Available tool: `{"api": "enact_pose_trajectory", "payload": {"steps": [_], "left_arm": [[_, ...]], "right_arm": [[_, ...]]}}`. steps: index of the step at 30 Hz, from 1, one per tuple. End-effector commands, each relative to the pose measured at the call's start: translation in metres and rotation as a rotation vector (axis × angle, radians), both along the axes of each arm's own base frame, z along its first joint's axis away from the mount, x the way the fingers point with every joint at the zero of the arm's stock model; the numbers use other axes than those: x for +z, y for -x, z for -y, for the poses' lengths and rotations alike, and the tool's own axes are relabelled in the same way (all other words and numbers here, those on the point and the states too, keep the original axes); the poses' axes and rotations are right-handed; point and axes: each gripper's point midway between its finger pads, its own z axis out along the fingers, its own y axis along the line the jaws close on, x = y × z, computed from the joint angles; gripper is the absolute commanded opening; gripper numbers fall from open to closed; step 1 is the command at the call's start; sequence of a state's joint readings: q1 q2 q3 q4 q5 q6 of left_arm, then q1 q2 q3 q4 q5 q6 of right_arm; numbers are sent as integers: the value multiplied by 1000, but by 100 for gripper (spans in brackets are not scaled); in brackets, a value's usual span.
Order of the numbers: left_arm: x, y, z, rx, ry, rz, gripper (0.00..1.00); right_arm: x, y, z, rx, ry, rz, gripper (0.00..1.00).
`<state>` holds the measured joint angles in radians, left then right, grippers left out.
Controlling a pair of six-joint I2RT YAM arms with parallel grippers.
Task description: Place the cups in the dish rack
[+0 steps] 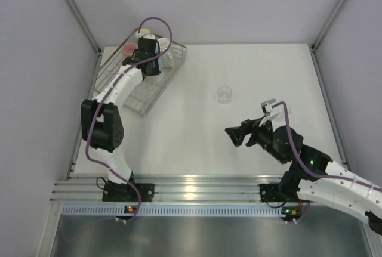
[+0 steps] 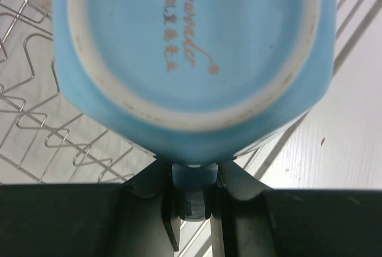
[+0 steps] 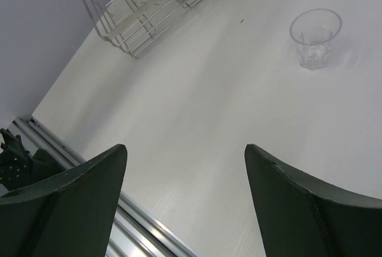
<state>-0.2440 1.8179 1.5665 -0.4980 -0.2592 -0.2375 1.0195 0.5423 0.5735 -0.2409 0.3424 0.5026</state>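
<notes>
The silver wire dish rack (image 1: 143, 99) lies at the back left of the table; it also shows in the left wrist view (image 2: 36, 126) and the right wrist view (image 3: 128, 15). My left gripper (image 1: 149, 54) is over the rack and shut on the handle of the light blue cup (image 2: 191, 54), whose base faces the wrist camera. A pink-red mug (image 1: 129, 49) and a pale cup (image 1: 168, 59) sit in the rack. One tiny clear glass (image 1: 224, 94) stands upright mid-table, also in the right wrist view (image 3: 314, 36). My right gripper (image 1: 234, 136) is open and empty, near of the glass.
Grey walls enclose the table at left, back and right. An aluminium rail (image 1: 191, 188) runs along the near edge, with both arm bases on it. The left arm's purple cable (image 1: 161, 27) loops over the rack.
</notes>
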Motion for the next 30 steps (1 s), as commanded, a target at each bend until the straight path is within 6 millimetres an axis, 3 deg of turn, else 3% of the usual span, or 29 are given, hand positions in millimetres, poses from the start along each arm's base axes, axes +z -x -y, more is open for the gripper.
{"api": "enact_pose_trajectory", "payload": {"steps": [1,2,9,22,30], "left_arm": [[54,-48,5,15,67,223,0],[58,-52,5,18,71,231,0],[28,-68,13,56,143,185,0],[-6,-71,10,97,130,129,0],[-19,-71,11,93,128,104,13]], "right_arm": [[4,2,3,-9,-5,10,81],[5,2,4,-10,-7,13,81],[6,1,7,-19,5,20,81],[7,0,10,-29,11,27,82],[6,0,11,-31,14,26,82]]}}
